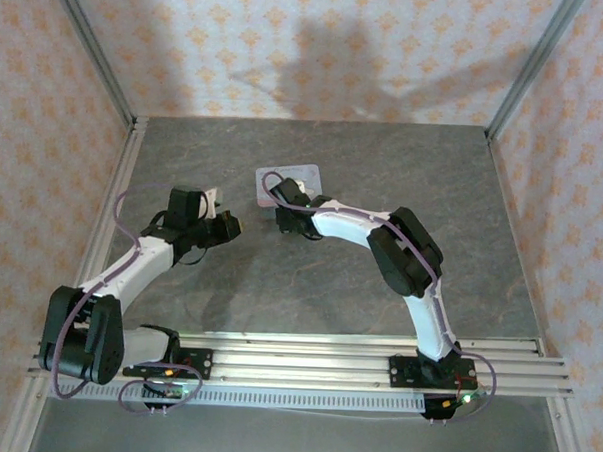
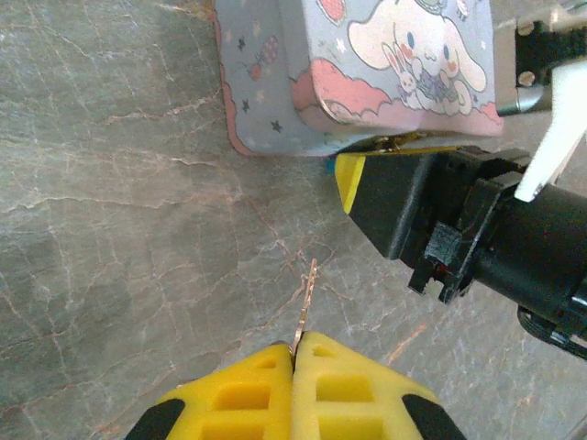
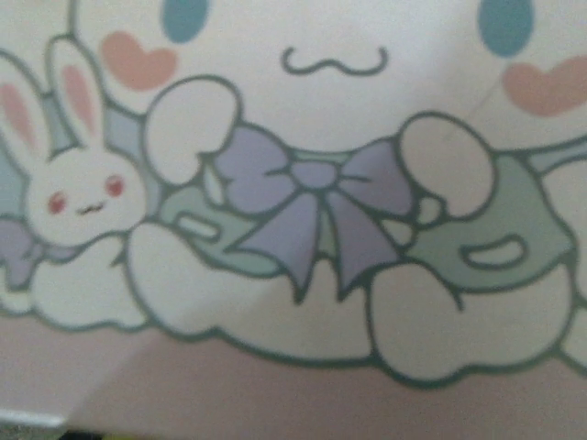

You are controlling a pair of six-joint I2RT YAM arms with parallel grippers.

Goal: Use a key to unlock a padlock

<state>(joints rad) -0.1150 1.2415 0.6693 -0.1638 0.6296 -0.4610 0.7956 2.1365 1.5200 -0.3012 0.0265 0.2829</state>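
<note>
1. The grey stone-patterned table (image 1: 329, 287) takes up the middle of the top view, with patterned walls (image 1: 319, 47) across the upper part of the frame.
2. The right arm (image 1: 405, 256) bends from the lower right toward the centre. The left arm (image 1: 130, 264) rises from the lower left and turns rightward.
3. The tin (image 1: 302, 176), pale blue and pink with a cartoon dog on its lid, lies flat just above the frame's centre. In the left wrist view it sits at the upper middle (image 2: 394, 64), and in the right wrist view its lid drawing (image 3: 312, 183) is seen from very close.
4. The right gripper (image 1: 285, 210) is at the tin's lower edge. One yellow fingertip (image 2: 351, 179) shows just beneath that edge in the left wrist view. Its jaws stand slightly open, and I cannot tell whether they hold anything.
5. The left gripper (image 2: 295, 353), at the bottom centre of its own view, has its yellow pads pressed together on the key.
6. The key (image 2: 306, 298), thin and brass-brown, sticks up from between those pads and points toward the tin, well short of it.
7. The padlock (image 2: 328, 166) appears only as a small blue speck under the tin's lower edge, just left of the right fingertip. It is too small to make out further.
</note>
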